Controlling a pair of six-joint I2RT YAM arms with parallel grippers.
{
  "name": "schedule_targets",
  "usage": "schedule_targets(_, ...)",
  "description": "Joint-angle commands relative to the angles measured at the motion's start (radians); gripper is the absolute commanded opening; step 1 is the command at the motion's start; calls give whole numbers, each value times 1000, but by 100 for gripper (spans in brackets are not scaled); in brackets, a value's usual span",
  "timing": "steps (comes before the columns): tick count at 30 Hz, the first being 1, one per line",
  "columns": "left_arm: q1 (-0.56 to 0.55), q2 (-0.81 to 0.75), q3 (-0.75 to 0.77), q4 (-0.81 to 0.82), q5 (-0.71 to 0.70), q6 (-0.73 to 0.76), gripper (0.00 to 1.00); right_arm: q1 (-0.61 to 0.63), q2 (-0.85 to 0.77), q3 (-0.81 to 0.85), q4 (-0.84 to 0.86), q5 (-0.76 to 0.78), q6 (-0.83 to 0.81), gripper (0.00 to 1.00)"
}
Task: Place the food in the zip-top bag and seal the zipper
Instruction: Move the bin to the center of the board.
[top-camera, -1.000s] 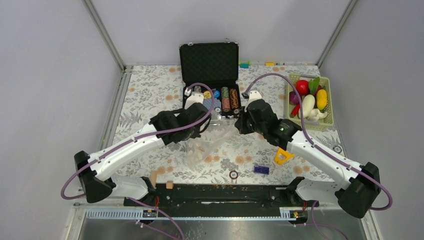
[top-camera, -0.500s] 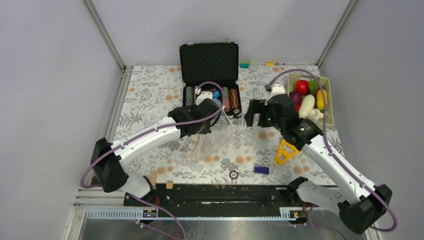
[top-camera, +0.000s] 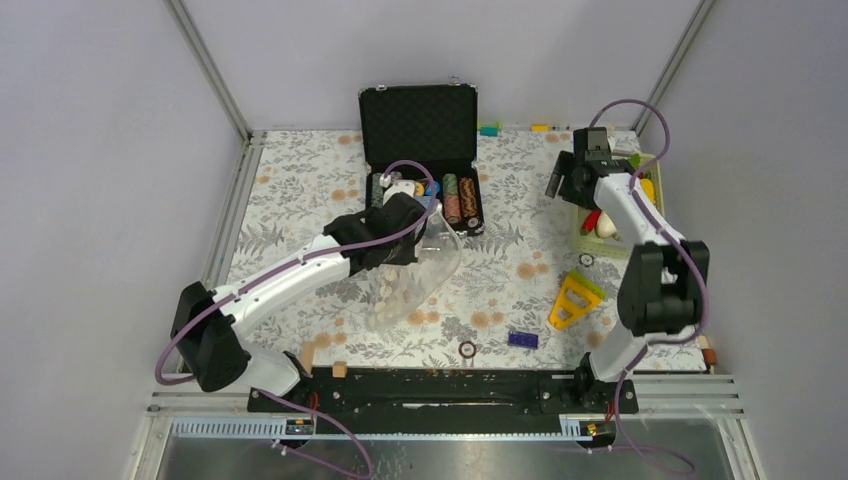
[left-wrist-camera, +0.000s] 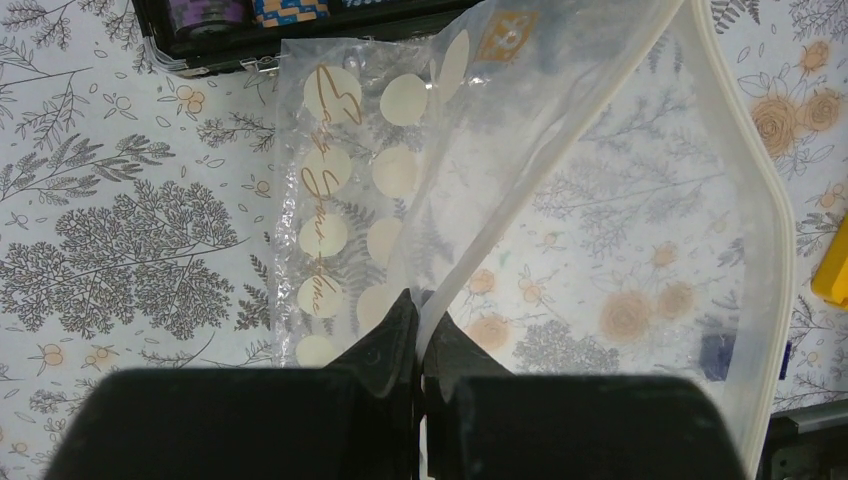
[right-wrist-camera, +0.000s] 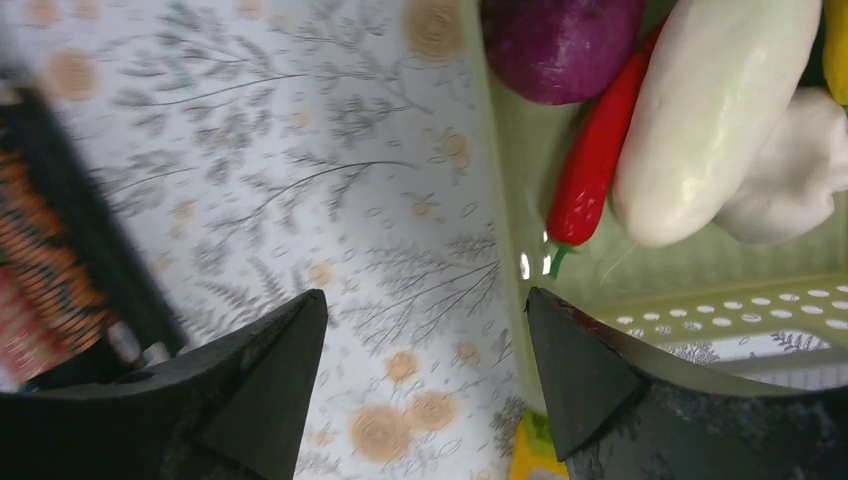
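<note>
The zip-top bag (top-camera: 415, 280), clear with pale dots, hangs mid-table with its mouth gaping. My left gripper (top-camera: 428, 218) is shut on one lip of the bag (left-wrist-camera: 600, 250); my left gripper (left-wrist-camera: 420, 312) pinches the white zipper (left-wrist-camera: 545, 170) strip. Nothing shows inside the bag. The food lies in the pale green basket (top-camera: 646, 250) at the right: purple piece (right-wrist-camera: 560, 40), red chili (right-wrist-camera: 595, 150), white long piece (right-wrist-camera: 710, 110). My right gripper (top-camera: 562, 186) hovers open at the basket's left wall. In the wrist view my right gripper (right-wrist-camera: 425, 305) is empty.
An open black case (top-camera: 420, 125) with striped poker chips (top-camera: 458, 200) stands behind the bag. A yellow triangular toy (top-camera: 575, 298) and a small blue block (top-camera: 522, 339) lie on the flowered cloth near the front. Small coloured bits (top-camera: 488, 129) sit at the back edge.
My right gripper let go at the bag, opened and swung right and back to the basket. My left gripper kept hold of the bag, whose mouth now gapes wider.
</note>
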Motion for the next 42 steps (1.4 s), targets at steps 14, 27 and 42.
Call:
schedule_targets(14,18,-90,-50,37,20,39,0,-22,206,34,-101,-193,-85,33)
schedule_targets(27,19,-107,-89,53,7,54,0,227,-37,-272,-58,-247,72,23)
schedule_targets(42,19,-91,-50,32,3,27,0,381,-289,-299,-76,99,113,97)
